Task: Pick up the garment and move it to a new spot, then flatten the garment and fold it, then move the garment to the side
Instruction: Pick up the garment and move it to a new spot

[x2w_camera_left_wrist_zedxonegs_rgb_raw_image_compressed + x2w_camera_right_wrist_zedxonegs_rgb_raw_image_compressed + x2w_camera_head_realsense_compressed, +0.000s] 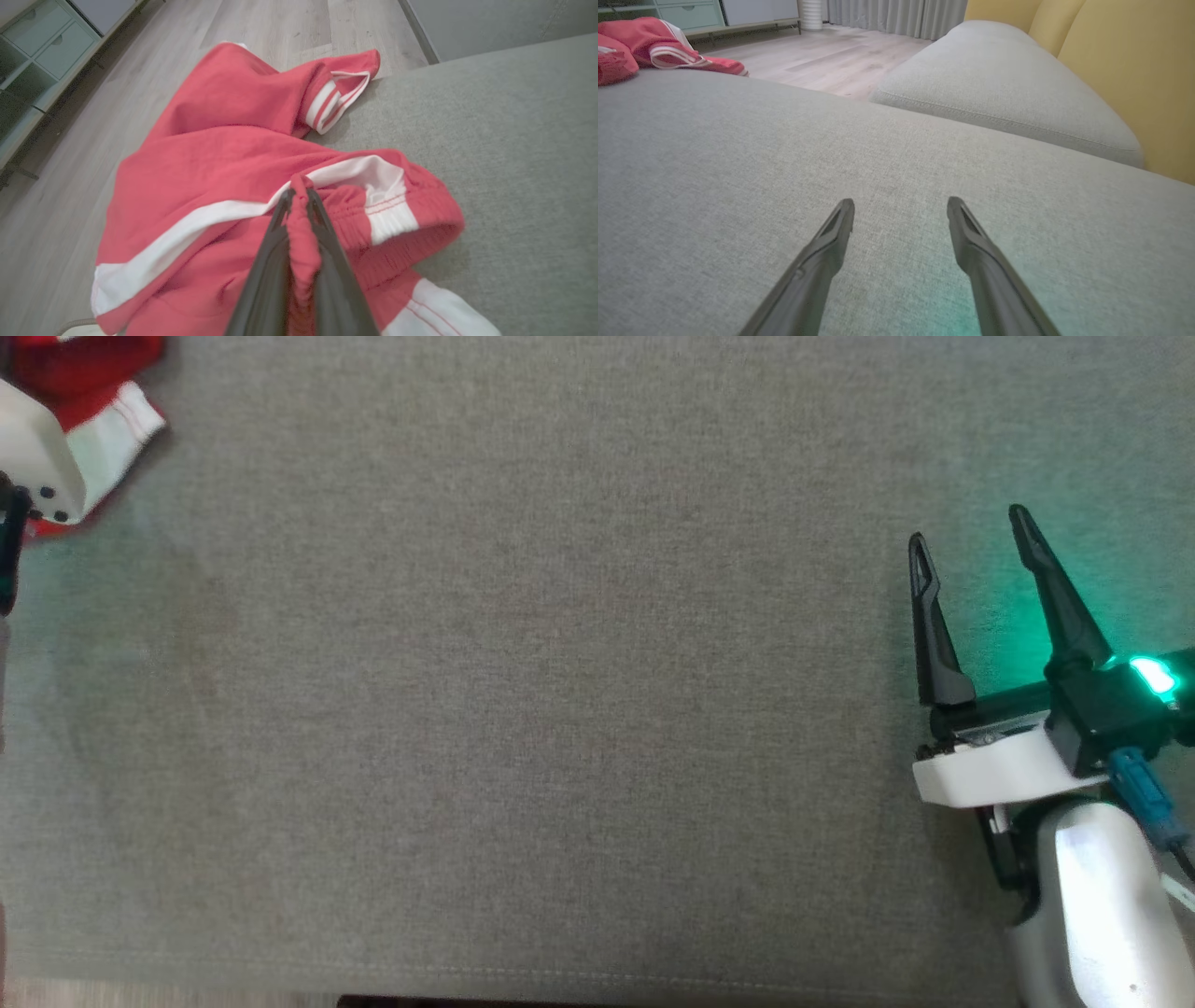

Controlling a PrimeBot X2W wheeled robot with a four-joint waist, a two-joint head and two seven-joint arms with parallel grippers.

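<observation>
At sofa (514, 140) edge | L jaws pinched shut on red garment (224, 154) fold | R jaws wide, empty

The left gripper (299, 192) has its two dark fingers pressed together, pinching a raised ridge of the red garment (210, 158) between their tips. What seems to be that arm's pale wrist shell (37, 467) is cut off by the frame edge. The right gripper (968, 527) holds its fingers spread wide apart. Behind them a green light (1153, 677) glows on the wrist, ahead of the pale forearm (1092, 896).
</observation>
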